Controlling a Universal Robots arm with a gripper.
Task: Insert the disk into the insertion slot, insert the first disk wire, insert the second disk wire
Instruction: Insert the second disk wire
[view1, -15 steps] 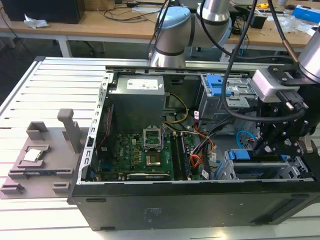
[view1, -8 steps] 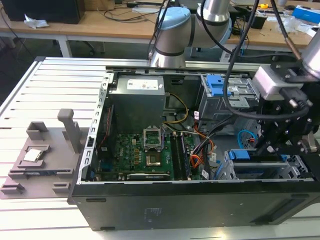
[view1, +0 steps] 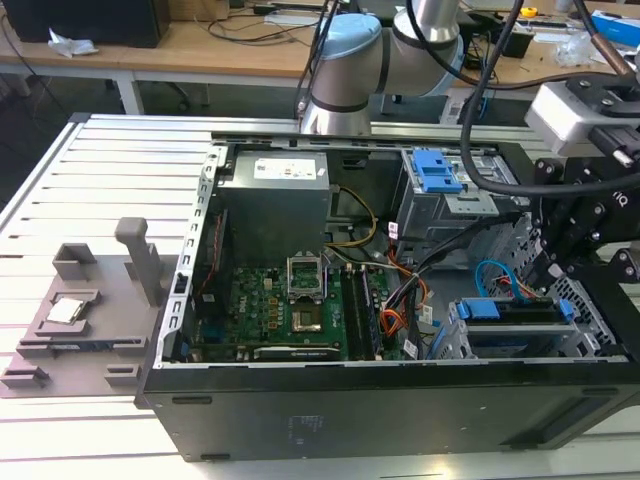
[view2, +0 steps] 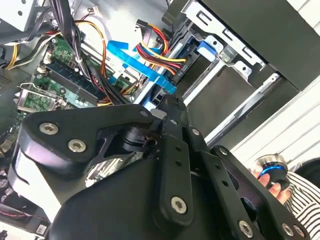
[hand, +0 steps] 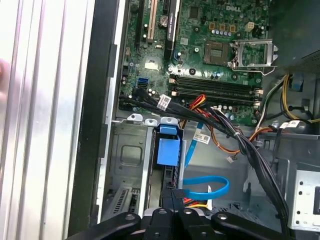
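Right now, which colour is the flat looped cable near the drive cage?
Blue flat cable, best in the first wrist view.

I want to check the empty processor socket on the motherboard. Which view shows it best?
The first wrist view: the processor socket sits unobstructed, seen nearly face-on, its metal retention frame clear. The exterior view shows the socket smaller, at a slant, in the middle of the motherboard. In the second wrist view it is partly hidden behind the gripper's black body.

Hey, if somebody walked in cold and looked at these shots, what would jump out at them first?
Probably the open computer case on the slatted table, its green motherboard bare. Next the blue: the disk in its blue carrier sits in the insertion slot at the exterior view's right, with the black gripper just above it. A blue cable loops nearby.
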